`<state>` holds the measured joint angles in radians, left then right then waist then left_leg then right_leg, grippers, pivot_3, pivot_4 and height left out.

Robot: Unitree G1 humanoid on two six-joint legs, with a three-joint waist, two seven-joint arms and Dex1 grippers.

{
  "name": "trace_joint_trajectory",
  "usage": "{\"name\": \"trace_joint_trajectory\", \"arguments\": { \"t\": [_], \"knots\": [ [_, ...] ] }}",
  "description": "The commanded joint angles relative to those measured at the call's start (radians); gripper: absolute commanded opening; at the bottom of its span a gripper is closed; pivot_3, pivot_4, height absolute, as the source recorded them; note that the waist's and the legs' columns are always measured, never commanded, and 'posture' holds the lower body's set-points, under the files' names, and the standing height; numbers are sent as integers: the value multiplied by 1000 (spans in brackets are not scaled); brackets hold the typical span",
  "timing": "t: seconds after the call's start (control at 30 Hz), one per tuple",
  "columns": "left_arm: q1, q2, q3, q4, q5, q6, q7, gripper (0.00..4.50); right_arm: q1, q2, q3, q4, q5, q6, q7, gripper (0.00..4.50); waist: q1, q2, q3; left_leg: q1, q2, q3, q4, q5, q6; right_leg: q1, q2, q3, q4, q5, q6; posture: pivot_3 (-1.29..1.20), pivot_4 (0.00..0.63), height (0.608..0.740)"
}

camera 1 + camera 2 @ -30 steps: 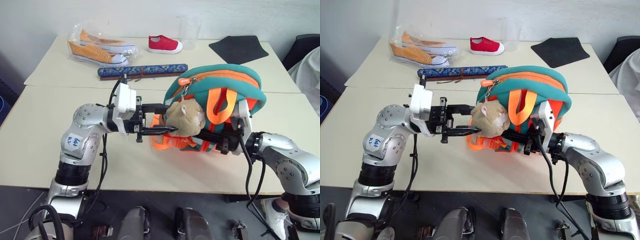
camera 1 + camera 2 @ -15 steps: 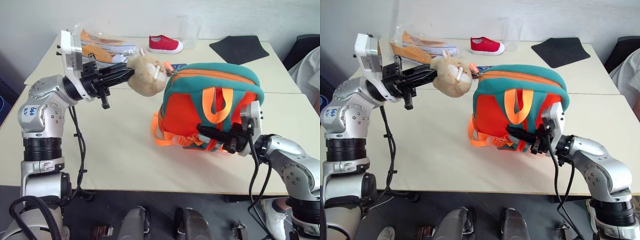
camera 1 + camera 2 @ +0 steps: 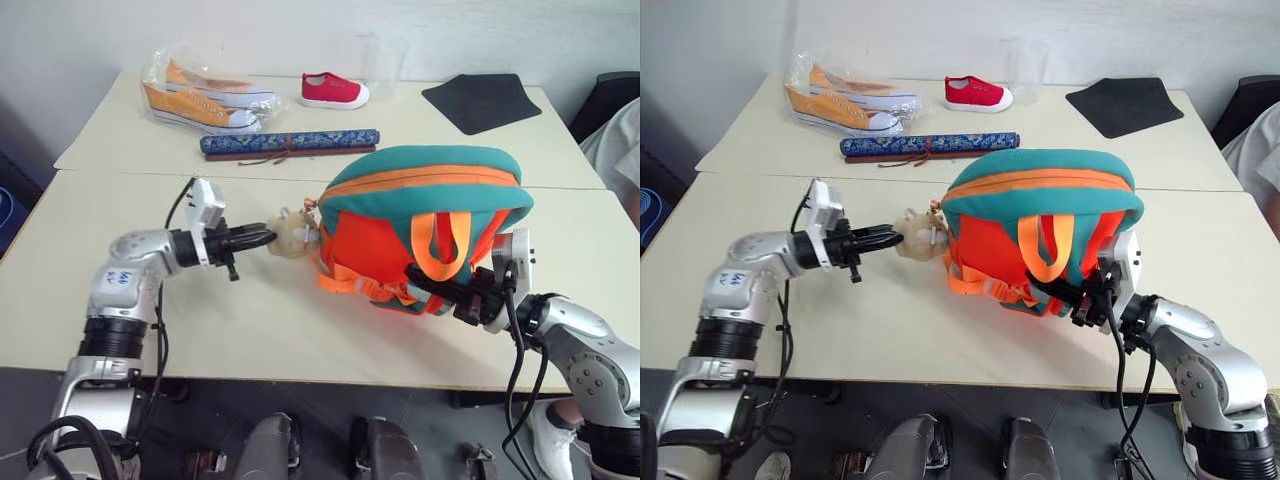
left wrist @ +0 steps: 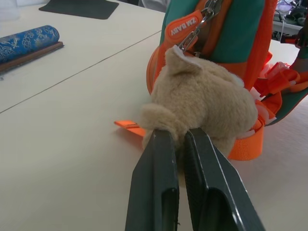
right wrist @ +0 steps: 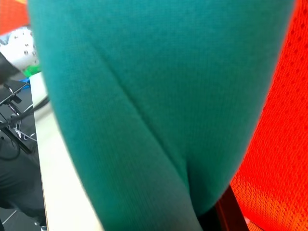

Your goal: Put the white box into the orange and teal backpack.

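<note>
Left claw (image 4: 179, 139) is pinched shut on the beige plush hamster (image 4: 204, 103), which hangs by a clip from the orange and teal backpack (image 3: 425, 225) just beyond the claw's tips. The backpack stands upright on the table (image 3: 200, 320), its orange side with the straps facing the robot. Right claw (image 3: 1065, 293) has its fingers closed and pressed in among the orange straps low on the backpack's right side; whether they actually hold a strap I cannot tell. Well beyond the left claw, across the table, lie a long blue patterned roll (image 3: 290, 143), bagged orange sneakers (image 3: 200, 95), a red shoe (image 3: 335, 90) and a dark mat (image 3: 480, 100).
</note>
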<state>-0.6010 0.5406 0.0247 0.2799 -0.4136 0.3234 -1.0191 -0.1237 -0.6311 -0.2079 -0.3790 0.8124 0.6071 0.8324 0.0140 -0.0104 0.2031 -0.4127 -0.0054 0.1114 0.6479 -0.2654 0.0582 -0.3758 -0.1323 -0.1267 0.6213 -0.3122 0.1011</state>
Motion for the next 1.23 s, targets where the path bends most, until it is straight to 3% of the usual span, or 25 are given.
{"name": "trace_joint_trajectory", "arguments": {
  "t": [0.03,0.37,0.4,0.53,0.63,0.77,0.83,0.87,1.03,1.23],
  "knots": [
    [73,-15,-38,-53,53,-59,10,8,18,1,-37,-20,15,-10,-9,0,1,0,0,0,0,0,0,0,0,0,0,0,0,0,0,0,150,740],
    [170,-70,14,-155,14,-118,70,8,-21,24,7,-17,-18,-38,-21,0,10,0,0,0,0,0,0,-1,0,0,-1,0,-1,0,0,0,150,740],
    [171,-63,24,-179,-2,-92,73,322,-35,38,5,-14,-18,-43,-37,0,9,0,0,0,0,0,0,-1,0,0,-1,0,-1,0,0,0,150,740],
    [202,16,60,-251,0,-78,53,1531,-37,24,-16,-43,-33,-69,-6,1253,8,0,0,0,0,0,-1,-1,0,-1,-1,0,-1,0,0,0,150,740],
    [262,99,124,-299,-38,-102,-11,2481,15,-45,-44,-83,-109,-152,57,2315,7,1,0,0,0,1,-1,-2,-1,-1,-1,1,-1,0,0,0,150,740],
    [352,210,200,-328,-19,-184,-65,3692,152,-184,-185,-30,-159,-223,186,3661,9,2,1,0,0,2,-2,-4,-1,-1,-1,1,-3,0,-1,0,150,740],
    [421,243,281,-359,-47,-175,-56,3738,211,-241,-264,60,-247,-371,271,4360,12,2,1,0,0,2,-2,-4,1,0,-1,1,-4,0,-1,0,150,740],
    [450,250,308,-372,-58,-169,-49,3738,238,-265,-283,94,-260,-393,306,4438,11,2,1,0,0,2,-1,-5,1,1,-1,1,-5,0,-1,0,150,740],
    [523,267,336,-366,15,-222,-5,3738,220,-274,-313,314,-320,-546,349,4438,9,2,1,2,1,3,-2,-5,1,2,-1,1,-6,0,-1,0,150,740],
    [544,261,306,-355,39,-256,-11,3738,133,-278,-254,516,-420,-735,367,4438,8,3,1,4,2,4,-4,-4,-1,0,-1,2,-5,-1,-1,0,150,740]
  ]
}}
